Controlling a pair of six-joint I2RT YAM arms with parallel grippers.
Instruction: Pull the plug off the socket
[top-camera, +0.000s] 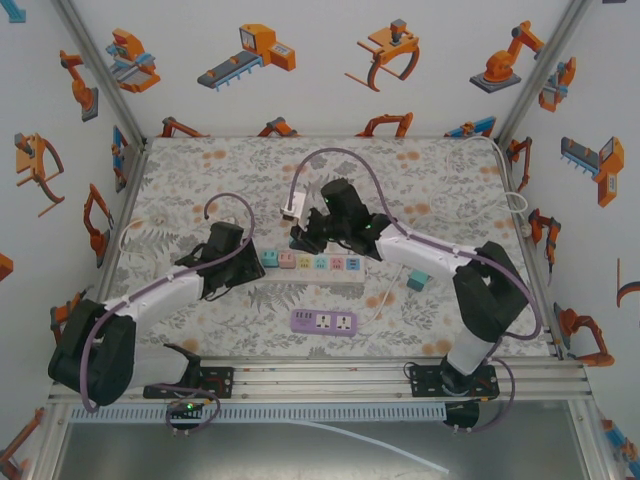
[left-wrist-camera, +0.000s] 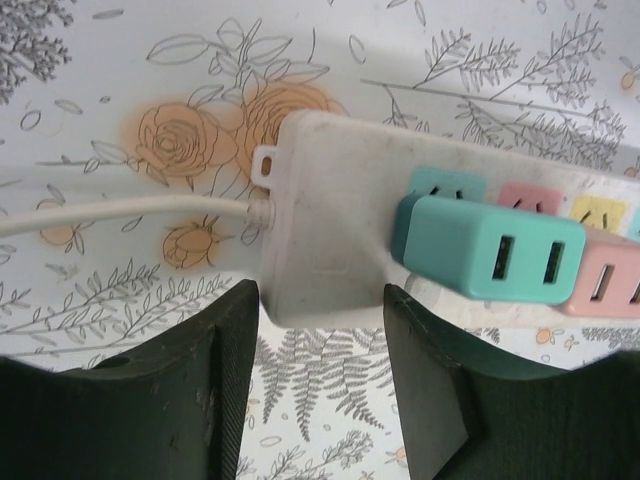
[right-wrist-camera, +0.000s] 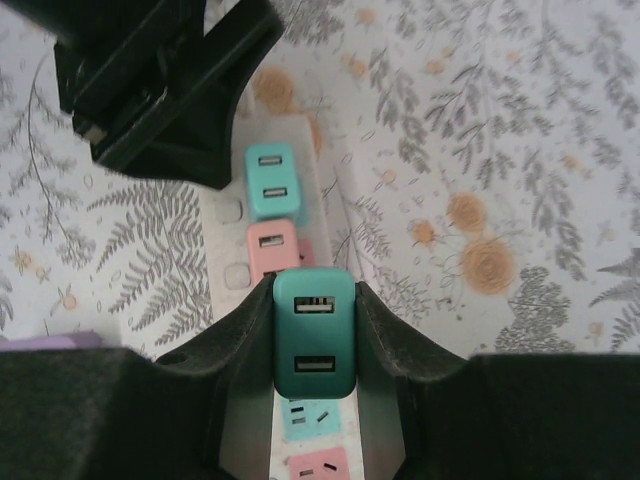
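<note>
Bench (top-camera: 200, 170) with a floral cover carries a white strip (top-camera: 330, 266) lying crosswise near the middle in the top view. The left gripper (top-camera: 248, 265) sits at the strip's left end. The right gripper (top-camera: 303, 238) is over the strip's left half, just beside the left one. A purple strip (top-camera: 323, 321) lies nearer the arm bases, and a teal cube (top-camera: 417, 281) rests to its right, apart from both strips.

Left wrist view: the 2 fingers (left-wrist-camera: 215, 390) are both at the strip's near long edge, by its cable end, and part open, so this gripper is not clamped on the strip. The cable (left-wrist-camera: 120, 210) runs off to the left. A teal plug (left-wrist-camera: 490, 250) sits in the first socket, with a pink plug (left-wrist-camera: 605, 285) beside it.

Right wrist view: the fingers are closed tight on the sides of a green plug (right-wrist-camera: 313, 335), its 2 USB ports facing the camera. The plug is over the strip, next after the pink one. It is held in the air, its pins out of the socket. The left gripper is at the far end.
</note>
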